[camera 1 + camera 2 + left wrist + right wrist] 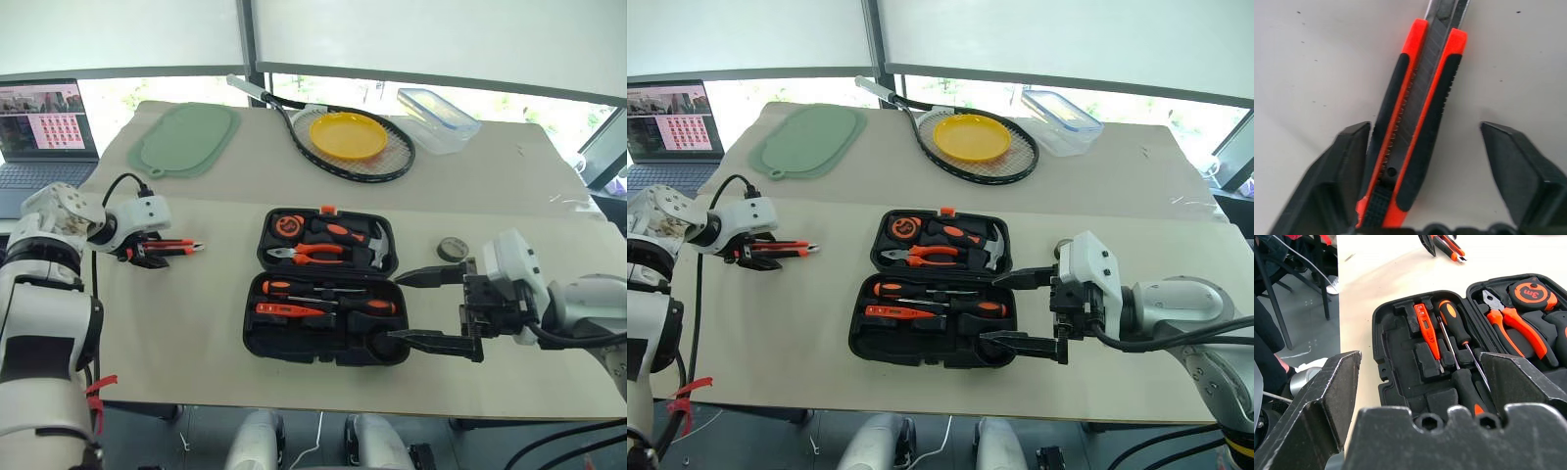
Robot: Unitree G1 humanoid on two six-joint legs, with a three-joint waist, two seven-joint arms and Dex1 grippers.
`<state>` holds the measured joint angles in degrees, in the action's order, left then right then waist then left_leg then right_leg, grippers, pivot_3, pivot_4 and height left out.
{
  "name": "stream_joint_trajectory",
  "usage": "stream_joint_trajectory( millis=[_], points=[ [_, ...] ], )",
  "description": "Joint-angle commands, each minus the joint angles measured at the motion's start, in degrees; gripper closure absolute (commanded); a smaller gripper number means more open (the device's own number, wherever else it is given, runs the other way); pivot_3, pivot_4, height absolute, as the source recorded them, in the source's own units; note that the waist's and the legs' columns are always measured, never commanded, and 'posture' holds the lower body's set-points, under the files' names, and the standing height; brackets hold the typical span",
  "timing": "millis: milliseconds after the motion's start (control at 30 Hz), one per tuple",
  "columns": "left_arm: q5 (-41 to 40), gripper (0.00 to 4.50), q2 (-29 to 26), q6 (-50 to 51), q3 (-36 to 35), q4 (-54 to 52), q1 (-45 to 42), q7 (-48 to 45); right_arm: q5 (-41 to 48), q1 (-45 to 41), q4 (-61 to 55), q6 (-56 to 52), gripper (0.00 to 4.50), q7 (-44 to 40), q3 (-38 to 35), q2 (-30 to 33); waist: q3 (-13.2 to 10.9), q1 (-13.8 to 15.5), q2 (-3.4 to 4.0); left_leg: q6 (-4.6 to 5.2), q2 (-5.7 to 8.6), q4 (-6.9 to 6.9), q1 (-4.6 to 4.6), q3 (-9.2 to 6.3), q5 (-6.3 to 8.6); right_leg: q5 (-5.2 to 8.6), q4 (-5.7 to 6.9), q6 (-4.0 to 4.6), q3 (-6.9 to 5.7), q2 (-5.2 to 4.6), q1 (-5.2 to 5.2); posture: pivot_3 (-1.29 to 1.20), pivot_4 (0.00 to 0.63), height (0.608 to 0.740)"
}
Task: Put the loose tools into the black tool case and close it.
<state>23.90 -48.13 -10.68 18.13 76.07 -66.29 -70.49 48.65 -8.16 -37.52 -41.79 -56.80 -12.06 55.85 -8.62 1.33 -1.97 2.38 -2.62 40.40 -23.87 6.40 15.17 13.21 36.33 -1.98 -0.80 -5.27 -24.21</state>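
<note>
- the orange-black utility knife (pixel 1415 112) lay flat on the table (pixel 186 333), well to the left of the open black tool case (pixel 323 304), between the fingers of the left gripper (pixel 149 253).
- the left gripper's fingers straddled the handle; one finger (pixel 1347 161) touched its side, the other stood clear, so the knife was bracketed, not yet clamped.
- it looked light, stiff and narrow; its ribbed black grip strips should resist slipping. pinching across the handle's middle, away from the blade end, seemed the safest hold.
- in the case's near half lay two screwdrivers (pixel 338 299) and the slim orange tester pen (pixel 289 310); one recess looked unfilled. pliers (pixel 309 253), a hammer (pixel 377 245) and a tape measure (pixel 287 225) sat in the far half.
- the small dark tape roll (pixel 452 249) rested loose on the table, right of the case.
- the right gripper (pixel 431 308) hung wide open, holding nothing, at the case's right edge.
- the table was a pale, smooth top; farther back lay a green mat (pixel 186 137), a racket (pixel 343 137) with a yellow plate (pixel 348 134), a clear box (pixel 438 117), and a laptop (pixel 44 137) by bright windows.
</note>
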Motion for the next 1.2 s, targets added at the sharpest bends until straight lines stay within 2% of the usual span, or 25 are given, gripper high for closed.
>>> stream_joint_trajectory(
  millis=[33, 67, 267, 433, 467, 567, 633, 733, 800, 900, 1033, 1200],
  points=[
    [0.27, 2.69, -0.26, 2.17, -0.33, 0.90, 0.26, -1.33, 1.58, 0.30, -1.68, -0.12, 0.00, 0.07, -2.57, 1.02, 0.00, -0.14, -0.01, 0.00, 0.00, 0.00, 0.00, -0.04, 0.00, 0.00, 0.00, 0.00, 0.01, 0.00, -0.01, 0.00, 0.150, 0.738],
    [0.12, 2.88, -0.55, 2.43, -0.54, 0.84, 0.24, -2.20, 1.55, 0.52, -1.76, -0.04, 0.00, 0.00, -2.65, 1.07, 0.01, -0.21, -0.01, 0.00, -0.01, 0.00, 0.00, -0.07, 0.00, 0.00, 0.00, 0.00, 0.02, 0.01, -0.01, 0.00, 0.150, 0.738],
    [-2.97, 2.91, -2.34, 3.38, -3.51, -0.74, -0.62, -9.70, 1.32, 0.15, -1.55, 0.24, 0.00, -0.18, -1.90, 1.08, 0.00, -0.68, -0.02, 0.03, -0.01, -0.01, -0.03, -0.08, 0.02, 0.00, -0.06, 0.00, 0.04, 0.01, -0.04, 0.00, 0.150, 0.738],
    [-10.53, 2.92, -4.44, 4.61, -6.39, -10.11, 1.77, -21.33, 0.30, 2.01, -1.77, 0.41, 0.00, -1.49, -1.90, 1.99, -0.03, -0.70, -0.07, 0.03, -0.05, 0.02, -0.25, -0.07, 0.02, 0.00, -0.09, 0.00, -0.03, 0.02, -0.19, 0.00, 0.150, 0.738],
    [-15.19, 2.92, -5.90, 7.56, -4.76, -16.25, 4.45, -21.90, 0.07, 2.79, -1.93, 0.57, 0.00, -1.92, -2.03, 2.34, -0.03, -0.66, -0.07, 0.03, -0.09, 0.02, -0.26, -0.08, 0.02, 0.00, -0.09, 0.00, -0.03, 0.02, -0.19, 0.00, 0.150, 0.738],
    [-33.75, 2.92, -14.61, 24.71, -1.74, -47.58, 17.00, -22.01, 0.05, 5.62, -2.52, 0.63, 0.00, -3.41, -2.90, 3.50, -0.04, -1.14, -0.06, 0.05, -0.18, 0.02, -0.29, -0.29, 0.03, -0.01, -0.11, -0.01, 0.04, 0.01, -0.22, 0.00, 0.150, 0.738],
    [-39.79, 2.92, -16.91, 34.63, -3.74, -62.55, 21.26, -22.01, 0.49, 6.84, -2.77, 0.59, 0.00, -3.80, -3.66, 4.00, -0.05, -1.30, -0.08, 0.04, -0.24, 0.01, -0.31, -0.47, 0.03, -0.01, 0.19, -0.03, 0.10, -0.01, -0.19, 0.00, 0.150, 0.738],
    [-44.04, 2.92, -13.69, 49.50, -5.46, -78.66, 20.86, -18.60, 1.03, 7.85, -2.96, 0.47, 0.00, -4.12, -4.50, 4.41, -0.08, -0.05, -0.12, 0.17, -0.11, 0.46, -0.41, -0.63, 0.11, 0.11, 0.31, -0.22, 0.03, -0.08, -0.12, 0.00, 0.150, 0.738],
    [-45.83, 2.92, -11.10, 58.77, -4.18, -84.88, 19.34, -14.64, 1.17, 7.94, -3.05, 0.28, 0.00, -4.15, -4.58, 4.49, -0.08, 0.26, -0.12, 0.26, -0.01, 0.57, -0.34, -0.67, 0.16, 0.17, 0.21, -0.29, 0.11, -0.09, 0.00, 0.00, 0.150, 0.738],
    [-47.82, 2.92, -8.48, 66.45, -2.50, -92.12, 18.76, -11.40, 1.31, 8.14, -3.24, 0.15, 0.00, -4.15, -4.77, 4.59, -0.08, -0.05, -0.13, 0.22, 0.07, 0.62, -0.27, -0.72, 0.13, 0.18, 0.33, -0.29, 0.27, 0.02, 0.04, 0.00, 0.150, 0.738],
    [-48.95, 2.92, -5.28, 73.20, 1.74, -98.92, 18.61, -7.30, 1.01, 10.08, -4.08, 0.33, 0.00, -4.74, -5.73, 4.94, -0.08, -0.72, -0.12, 0.12, 0.13, 0.53, -0.22, -0.76, 0.07, 0.23, 0.43, -0.20, 0.35, 0.12, -0.03, 0.00, 0.150, 0.738],
    [-46.79, 2.92, 0.27, 75.93, 8.80, -100.34, 17.82, -0.86, 0.71, 12.00, -5.19, 0.70, 0.00, -4.68, -6.42, 4.83, -0.08, -0.57, -0.14, 0.09, 0.20, 0.54, -0.23, -0.86, 0.05, 0.24, 0.43, -0.19, 0.33, 0.11, 0.02, 0.00, 0.150, 0.738]
  ],
)
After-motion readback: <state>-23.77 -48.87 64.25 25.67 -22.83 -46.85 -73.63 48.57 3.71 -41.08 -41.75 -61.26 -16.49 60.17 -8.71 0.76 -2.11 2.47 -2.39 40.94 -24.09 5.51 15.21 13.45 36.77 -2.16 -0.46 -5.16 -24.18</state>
